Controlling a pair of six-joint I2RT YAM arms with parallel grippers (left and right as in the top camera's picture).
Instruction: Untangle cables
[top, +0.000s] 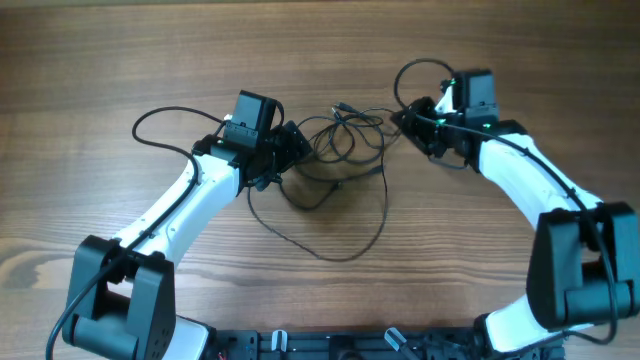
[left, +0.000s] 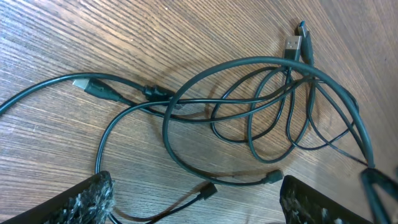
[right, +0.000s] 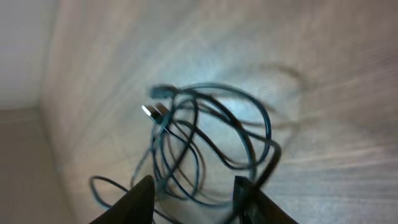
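My left gripper (left: 193, 202) is spread wide, low over the cables (left: 251, 60) on the wooden table (left: 124, 37). I see my right gripper (right: 194, 199) part open (blurry picture), the tangle just ahead.

Overhead view: bright, even, diffuse light and sharp focus, with faint soft shadows just beside the cables (top: 345, 135). Left wrist view: sharp, with soft shadows beside the cables. Right wrist view: blurred throughout, with pale glare on the table (right: 311, 93) around the cables.

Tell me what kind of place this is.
Probably a robot test bench: a wood-grain table, white left arm and right arm mounted at its edge, tangled black cables between them.
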